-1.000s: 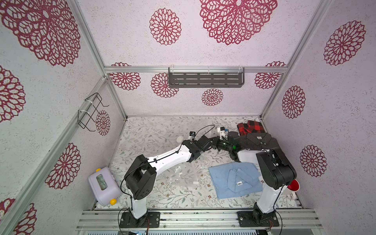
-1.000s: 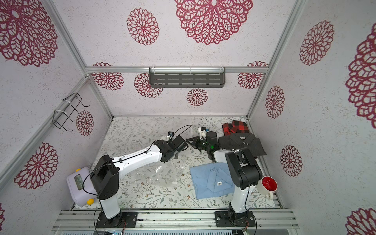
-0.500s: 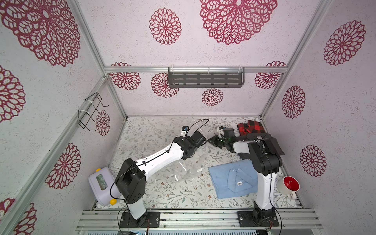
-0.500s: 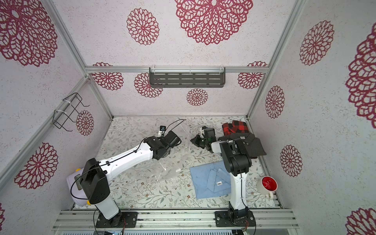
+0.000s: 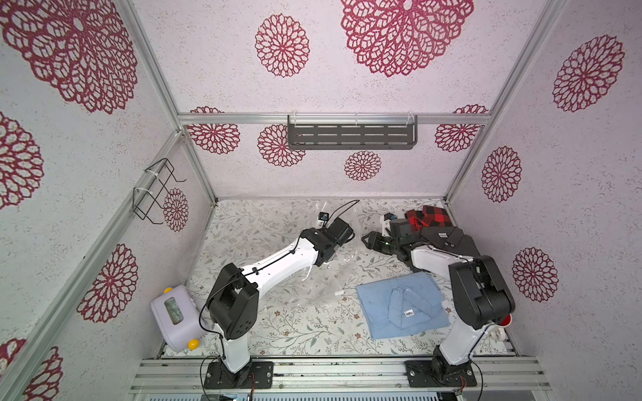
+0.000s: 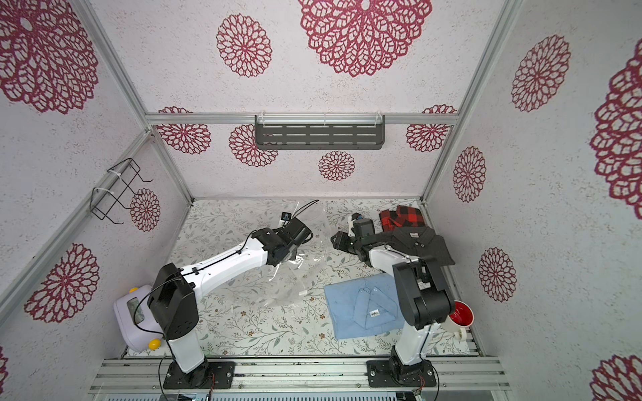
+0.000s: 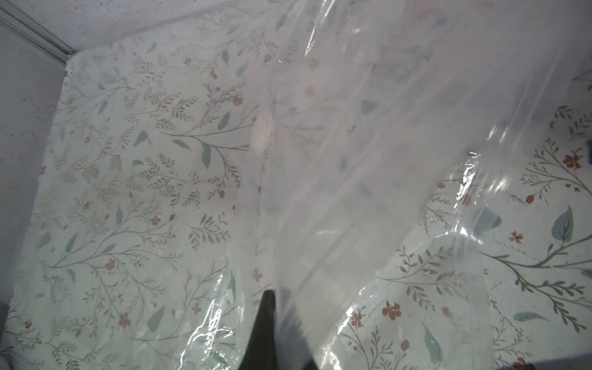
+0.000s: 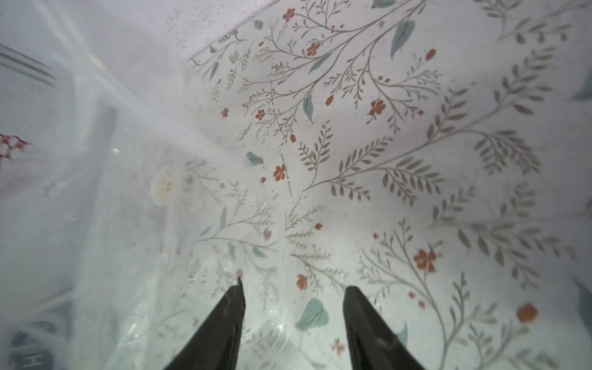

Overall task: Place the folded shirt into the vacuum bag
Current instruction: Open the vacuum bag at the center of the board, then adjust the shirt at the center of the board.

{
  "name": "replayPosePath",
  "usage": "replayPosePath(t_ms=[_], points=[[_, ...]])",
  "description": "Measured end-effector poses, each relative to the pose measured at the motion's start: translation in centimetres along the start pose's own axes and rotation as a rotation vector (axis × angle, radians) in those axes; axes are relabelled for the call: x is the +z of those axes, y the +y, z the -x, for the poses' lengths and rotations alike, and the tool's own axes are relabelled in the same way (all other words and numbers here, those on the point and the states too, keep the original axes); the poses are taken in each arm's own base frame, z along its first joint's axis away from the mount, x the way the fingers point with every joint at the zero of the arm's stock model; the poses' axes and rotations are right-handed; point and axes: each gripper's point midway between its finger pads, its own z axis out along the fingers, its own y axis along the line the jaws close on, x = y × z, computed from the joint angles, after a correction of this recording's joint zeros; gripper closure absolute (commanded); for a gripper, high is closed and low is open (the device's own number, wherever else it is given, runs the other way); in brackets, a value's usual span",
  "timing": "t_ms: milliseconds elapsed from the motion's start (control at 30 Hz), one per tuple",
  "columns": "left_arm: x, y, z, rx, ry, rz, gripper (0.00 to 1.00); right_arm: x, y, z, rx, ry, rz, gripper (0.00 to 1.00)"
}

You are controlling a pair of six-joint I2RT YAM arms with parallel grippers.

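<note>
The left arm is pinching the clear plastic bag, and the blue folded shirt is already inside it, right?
Not quite. The left gripper does pinch the vacuum bag, but the blue folded shirt is not inside it. Both top views show it lying flat on the table beside the bag, near the right arm's base.

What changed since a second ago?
The right claw opened, letting go of the bag. The left claw, shut on the bag, pulled it away to the left, so the claws are further apart. The blue shirt stayed flat on the table.
</note>
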Motion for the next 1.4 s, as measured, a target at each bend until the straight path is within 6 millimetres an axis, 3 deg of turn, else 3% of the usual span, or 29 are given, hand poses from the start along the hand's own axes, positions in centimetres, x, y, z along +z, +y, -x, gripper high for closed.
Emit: replayPosePath(t_ms=[167, 367, 500, 667, 933, 1100, 1267, 1400], points=[[1.8, -1.5, -1.4, 0.044, 0.057, -0.023, 1.0, -3.7, -1.5, -3.0, -0.005, -0.007, -0.044, 0.36], [2.2, -1.5, -1.6, 0.055, 0.074, -0.032, 1.0, -6.7, -3.8, -8.1, 0.011, 0.039, -0.079, 0.37], [2.4, -1.1, -1.5, 0.055, 0.078, -0.026, 1.0, -7.7, -5.0, -11.2, 0.034, 0.073, -0.093, 0.37], [2.6, -0.7, -1.7, 0.057, 0.084, -0.014, 1.0, -7.1, -5.6, -13.9, 0.053, 0.116, -0.091, 0.38], [3.0, 0.4, -1.8, 0.076, 0.083, 0.032, 1.0, -4.2, -1.1, -15.0, 0.019, 0.094, 0.061, 0.39], [4.6, 3.7, -2.3, 0.092, 0.114, 0.109, 1.0, -2.9, 2.5, -16.6, -0.023, 0.138, 0.141, 0.39], [5.2, 7.0, -2.6, 0.085, 0.138, 0.161, 1.0, -3.6, 3.7, -17.8, -0.036, 0.181, 0.152, 0.35], [4.6, 7.4, -2.5, 0.083, 0.134, 0.151, 1.0, -5.3, 3.4, -17.4, -0.034, 0.196, 0.117, 0.32]])
